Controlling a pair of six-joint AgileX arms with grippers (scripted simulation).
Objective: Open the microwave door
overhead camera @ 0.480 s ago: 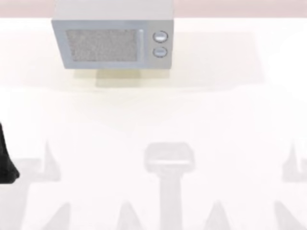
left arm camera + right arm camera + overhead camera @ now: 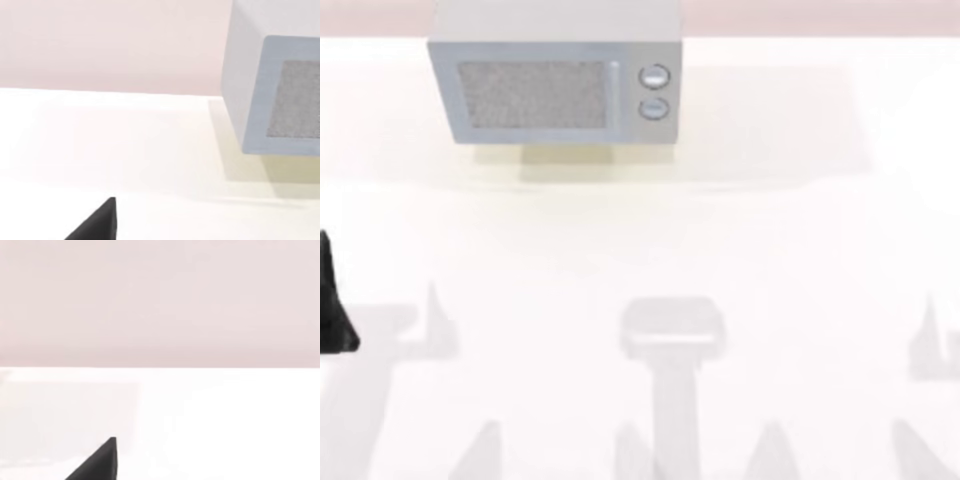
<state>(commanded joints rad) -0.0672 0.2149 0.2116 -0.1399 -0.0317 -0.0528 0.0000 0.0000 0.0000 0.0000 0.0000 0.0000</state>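
1. We see the microwave at the far side of the white tabletop, left of centre in the top view, its front facing us.
2. The microwave door sits flush with the front, its speckled mesh window filling most of the panel, and the slim vertical handle stands at the door's right edge.
3. Just right of the handle, two round knobs sit one above the other on the control panel.
4. Nothing lies on the tabletop between our arms and the door; only pale shadows cross the near part of it.
5. Our left gripper shows as a dark shape at the top view's left edge, well apart from the microwave and cut off by the frame. We cannot tell how its fingers stand.
6. The left wrist view catches the microwave's left side wall and part of the mesh window, cut off by the frame, plus one dark fingertip.
7. Our right arm is outside the top view; its wrist view shows only one dark fingertip over bare tabletop and a pinkish wall, so its fingers' state is unknown to us.
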